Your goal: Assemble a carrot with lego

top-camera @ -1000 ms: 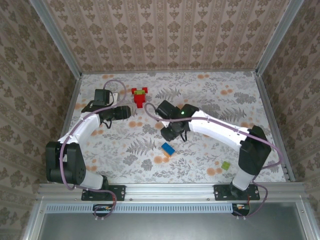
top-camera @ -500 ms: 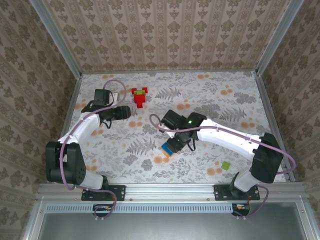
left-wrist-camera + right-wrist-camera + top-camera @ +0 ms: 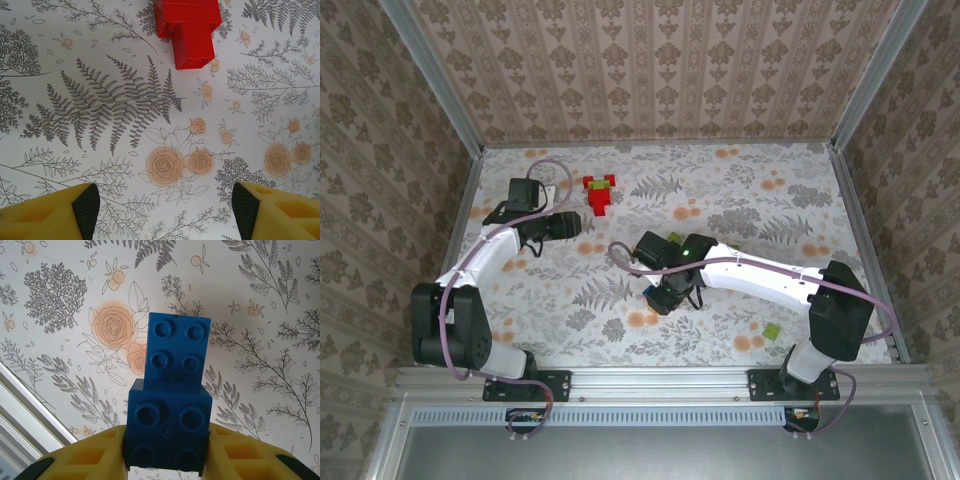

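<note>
A small stack of red plastic bricks (image 3: pixel 601 196), with what looks like green at its upper end, lies in the upper middle of the overhead view, so the carrot is judged barely begun. A blue studded plastic brick (image 3: pixel 172 390) is clamped in the right gripper (image 3: pixel 167 455) near the centre. The left gripper (image 3: pixel 165 205) is held apart and empty below the red stack, and a pale green brick (image 3: pixel 772 330) at lower right is not yet joined.

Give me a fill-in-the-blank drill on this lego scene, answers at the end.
The right gripper holds a lego piece coloured ___.
The left gripper is ___, holding nothing.
The stack ahead of the left gripper is mostly ___.
The lone brick near the right arm's base is ___.
Missing: blue, open, red, green.
</note>
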Robot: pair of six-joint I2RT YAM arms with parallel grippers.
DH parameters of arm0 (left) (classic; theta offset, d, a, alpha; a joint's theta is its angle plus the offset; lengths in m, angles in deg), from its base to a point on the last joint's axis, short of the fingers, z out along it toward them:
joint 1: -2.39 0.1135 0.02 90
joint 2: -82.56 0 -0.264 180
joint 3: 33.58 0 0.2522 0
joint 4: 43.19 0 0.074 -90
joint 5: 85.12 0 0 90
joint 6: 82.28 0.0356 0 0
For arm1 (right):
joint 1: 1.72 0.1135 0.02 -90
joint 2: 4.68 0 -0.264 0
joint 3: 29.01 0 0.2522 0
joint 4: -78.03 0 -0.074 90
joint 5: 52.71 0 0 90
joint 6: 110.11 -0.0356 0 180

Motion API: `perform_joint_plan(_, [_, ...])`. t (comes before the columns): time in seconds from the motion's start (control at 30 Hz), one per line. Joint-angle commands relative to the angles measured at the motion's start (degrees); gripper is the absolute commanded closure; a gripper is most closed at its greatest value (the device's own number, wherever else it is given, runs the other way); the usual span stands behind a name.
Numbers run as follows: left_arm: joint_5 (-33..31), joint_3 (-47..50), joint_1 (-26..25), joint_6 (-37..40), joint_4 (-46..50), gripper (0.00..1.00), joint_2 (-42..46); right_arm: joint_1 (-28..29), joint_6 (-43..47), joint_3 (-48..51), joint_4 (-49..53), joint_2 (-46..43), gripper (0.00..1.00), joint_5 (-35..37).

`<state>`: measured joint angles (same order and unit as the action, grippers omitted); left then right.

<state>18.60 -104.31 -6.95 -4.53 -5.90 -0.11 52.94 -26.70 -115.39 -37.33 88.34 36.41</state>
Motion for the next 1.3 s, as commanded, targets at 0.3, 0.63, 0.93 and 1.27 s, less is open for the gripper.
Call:
perform_joint_plan(0.3, [0.17, -0.91, -0.22, 1.00, 0.13, 0.27, 0.23, 0.32, -0.53, -0.42, -1.30, 4.03, 0.63, 0.35])
perform_joint_plan(0.63, [0.08, -0.98, -0.23, 1.00, 0.12, 0.27, -0.02, 0.29, -0.48, -0.30, -1.33, 5.13, 0.63, 0.51])
perform_joint_plan(0.93, [0.08, -1.15, -0.20, 1.01, -0.03, 0.27, -0.29, 0.28, -1.14, 0.86, -0.86, 6.10, 0.63, 1.20])
perform_joint_plan(1.27, [0.08, -1.03, -0.23, 1.00, -0.06, 0.27, -0.45, 0.45, -1.49, 4.53, -0.97, 7.58, 0.63, 1.08])
